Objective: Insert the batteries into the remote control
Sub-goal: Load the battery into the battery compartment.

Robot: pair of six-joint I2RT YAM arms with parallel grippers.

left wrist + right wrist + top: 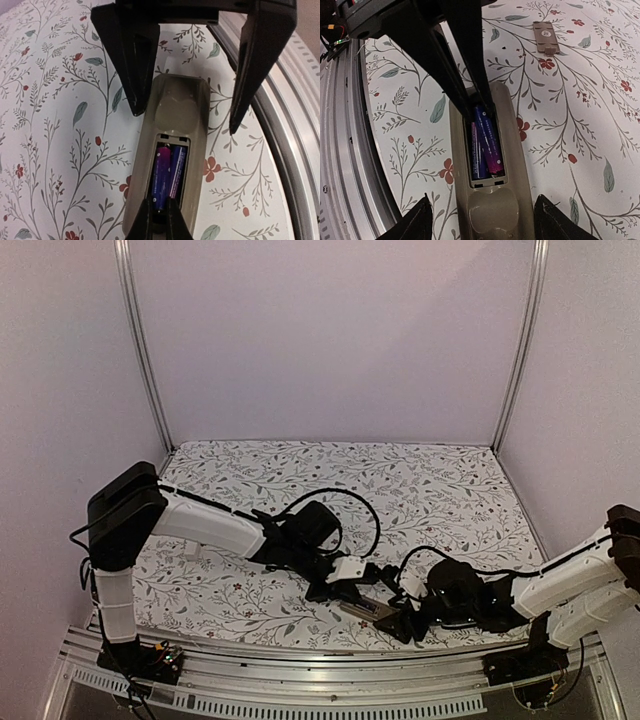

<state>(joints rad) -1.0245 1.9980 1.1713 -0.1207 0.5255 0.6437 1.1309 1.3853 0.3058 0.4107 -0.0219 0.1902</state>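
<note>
The tan remote control (177, 112) (492, 210) (368, 609) lies back-up near the table's front edge with its compartment uncovered. Two dark blue-purple batteries (177, 167) (481, 150) sit in the compartment. One battery (492, 142) lies slanted across it. My left gripper (159, 207) (477, 107) (350, 590) reaches into the compartment, its fingers pinched on the end of that slanted battery (162, 172). At the remote's other end my right gripper (482, 200) (185, 121) (400, 618) stands open, one finger on each side of the body with a gap to both.
The loose tan battery cover (544, 36) lies on the flowered tablecloth beyond the remote. The metal rail of the table's front edge (295, 150) (345, 150) runs close beside the remote. Both arms meet over the front middle of the table.
</note>
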